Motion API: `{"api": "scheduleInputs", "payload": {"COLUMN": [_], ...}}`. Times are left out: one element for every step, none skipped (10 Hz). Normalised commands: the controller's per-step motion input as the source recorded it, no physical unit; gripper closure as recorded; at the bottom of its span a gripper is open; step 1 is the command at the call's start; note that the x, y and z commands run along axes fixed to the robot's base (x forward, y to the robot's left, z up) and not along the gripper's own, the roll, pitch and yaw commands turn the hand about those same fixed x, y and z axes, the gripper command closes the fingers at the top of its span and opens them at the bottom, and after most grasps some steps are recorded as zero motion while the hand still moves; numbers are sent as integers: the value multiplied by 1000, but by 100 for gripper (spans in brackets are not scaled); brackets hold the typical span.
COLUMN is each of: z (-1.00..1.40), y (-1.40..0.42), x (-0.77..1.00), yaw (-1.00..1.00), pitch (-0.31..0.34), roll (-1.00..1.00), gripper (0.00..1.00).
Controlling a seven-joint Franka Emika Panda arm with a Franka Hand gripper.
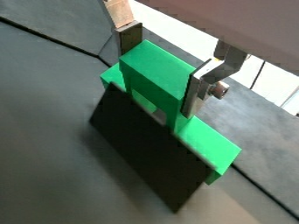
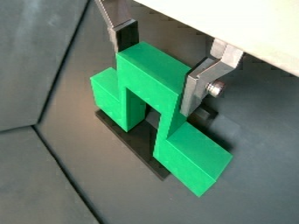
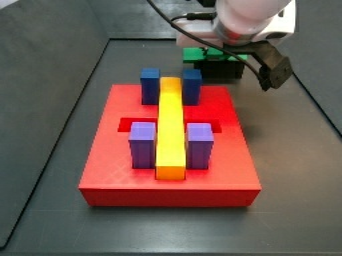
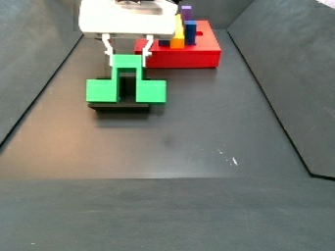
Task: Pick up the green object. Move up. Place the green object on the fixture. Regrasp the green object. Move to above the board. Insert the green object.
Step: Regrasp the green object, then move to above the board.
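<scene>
Two silver fingers (image 2: 201, 87) of the pincer (image 2: 163, 63) flank the green object's (image 2: 158, 96) raised stem atop the fixture (image 1: 146, 162) beneath, apparently gripping for regrasp.

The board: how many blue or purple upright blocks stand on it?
4. On the board, two blue blocks stand at the yellow bar's far end, two purple blocks flank its near end. The gripper is at the green object.
</scene>
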Motion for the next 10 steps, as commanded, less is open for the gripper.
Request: {"api": "scheduleInputs", "payload": {"z": [0, 0, 0, 0, 1400, 1400, 1400, 1400, 1400, 1400], "y": [0, 0, 0, 0, 0, -38, -29, -14, -33, -40], "x": [0, 0, 0, 0, 0, 21, 0, 4, 15, 5], "yaw": [0, 0, 0, 0, 0, -6, -11, -19, -28, -34], "pitch": [0, 0, 0, 0, 0, -48, -34, -31, -3, 24], "roll": [0, 0, 0, 0, 0, -97, -143, -106, -70, -20], "gripper": [100, 100, 100, 100, 100, 100, 100, 100, 100, 100]}}
